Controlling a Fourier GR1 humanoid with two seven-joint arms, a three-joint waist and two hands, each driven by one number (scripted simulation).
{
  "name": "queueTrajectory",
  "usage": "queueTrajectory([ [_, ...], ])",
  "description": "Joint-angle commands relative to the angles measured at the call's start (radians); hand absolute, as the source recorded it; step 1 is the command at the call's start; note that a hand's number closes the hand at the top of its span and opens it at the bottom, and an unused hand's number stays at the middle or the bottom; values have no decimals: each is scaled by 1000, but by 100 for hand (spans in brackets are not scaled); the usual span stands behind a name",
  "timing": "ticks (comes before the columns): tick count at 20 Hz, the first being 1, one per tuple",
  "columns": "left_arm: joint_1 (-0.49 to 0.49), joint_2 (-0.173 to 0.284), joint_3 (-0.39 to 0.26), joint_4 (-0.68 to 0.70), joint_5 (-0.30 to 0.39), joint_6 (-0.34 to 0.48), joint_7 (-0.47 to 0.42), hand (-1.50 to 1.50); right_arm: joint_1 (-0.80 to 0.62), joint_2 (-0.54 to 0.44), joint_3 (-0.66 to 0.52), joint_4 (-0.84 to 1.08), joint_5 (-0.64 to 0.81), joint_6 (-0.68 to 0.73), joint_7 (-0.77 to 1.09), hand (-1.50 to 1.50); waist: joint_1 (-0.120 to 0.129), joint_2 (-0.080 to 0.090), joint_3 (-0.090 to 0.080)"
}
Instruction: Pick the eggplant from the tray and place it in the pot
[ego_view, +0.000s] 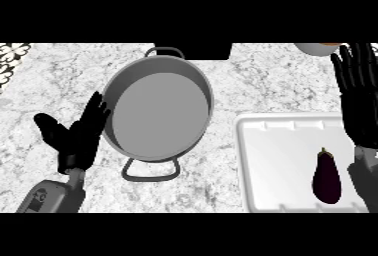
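Observation:
A dark purple eggplant (326, 176) lies in the white tray (273, 150) at the lower right, stem end pointing away from me. A grey pot (156, 110) with two loop handles stands left of the tray, with nothing inside. My right hand (359, 95) is open with straight fingers over the tray's far right side, above and right of the eggplant, not touching it. My left hand (76, 135) is open beside the pot's left rim, fingers up.
The marble counter (258, 80) spreads around the pot and tray. A dark object (207, 49) sits at the far edge behind the pot. Part of a light bowl (319, 47) shows at the top right, near my right fingertips.

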Motion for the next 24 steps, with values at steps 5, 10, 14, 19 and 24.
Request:
queueTrajectory([
  [5, 36, 259, 34, 83, -180, -10, -6, 0, 147, -27, -16, 184, 129, -228, 198, 150, 5, 11, 14],
  [10, 81, 272, 30, 123, -179, 9, 63, 0, 253, -163, -109, 323, 422, -585, 200, -150, -43, 12, 8],
  [14, 57, 300, 18, 118, -180, -37, 105, 0, 292, -49, 63, 283, 646, -817, 320, -150, 0, 4, 8],
  [19, 71, 285, 13, 125, -196, -35, 95, 0, 288, -133, 152, 222, 861, -712, 692, -150, 7, 1, 5],
  [24, 64, 305, 20, 130, -203, -33, 116, 0, 296, -249, 167, 178, 903, -442, 962, -150, -1, 0, -2],
])
